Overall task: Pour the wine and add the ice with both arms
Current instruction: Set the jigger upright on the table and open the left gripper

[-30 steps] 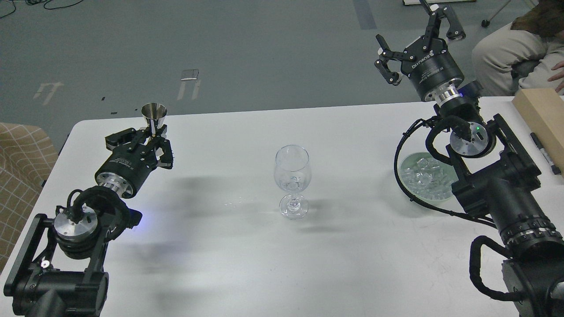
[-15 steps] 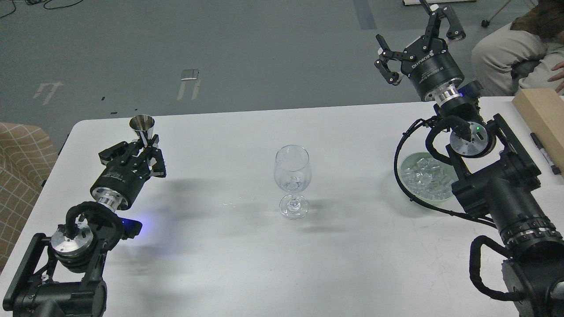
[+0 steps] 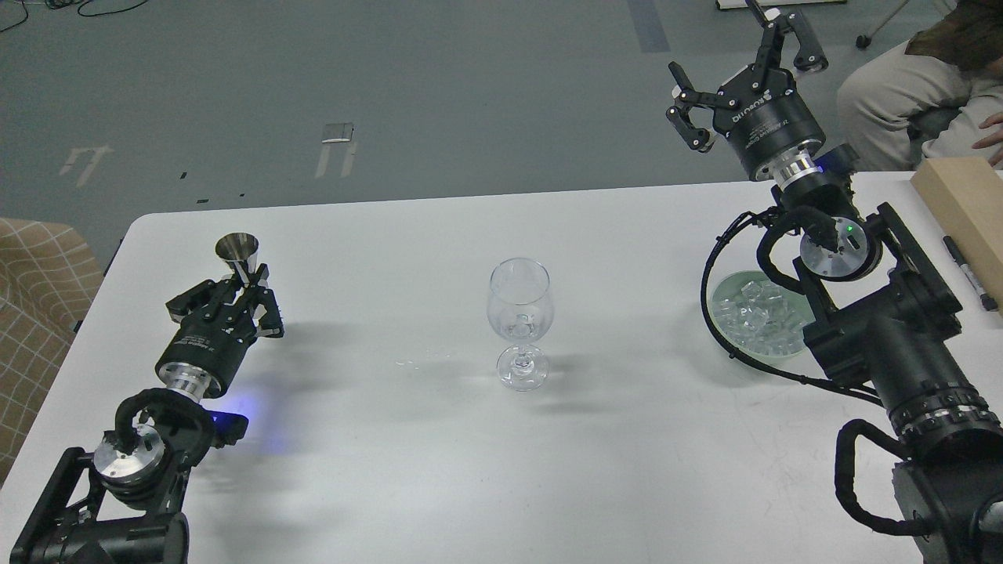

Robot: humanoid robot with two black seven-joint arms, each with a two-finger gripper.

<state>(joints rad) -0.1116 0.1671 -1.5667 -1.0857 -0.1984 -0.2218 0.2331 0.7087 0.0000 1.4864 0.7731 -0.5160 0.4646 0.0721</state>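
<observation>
A clear wine glass stands upright in the middle of the white table; any wine in it is too faint to make out. At the far left my left gripper is shut on a small steel jigger cup, held upright just above the table. High at the back right, past the table's far edge, my right gripper stands open with nothing between its fingers. Under my right arm a pale green dish holds the ice, a heap of small clear cubes, partly hidden by the arm and its cable.
A light wooden block and a black marker lie at the table's right edge. A seated person is beyond the right corner. A checked chair stands left of the table.
My left arm has drawn back to the left and toward me, carrying the jigger cup away from the wine glass. My right arm has stayed still.
</observation>
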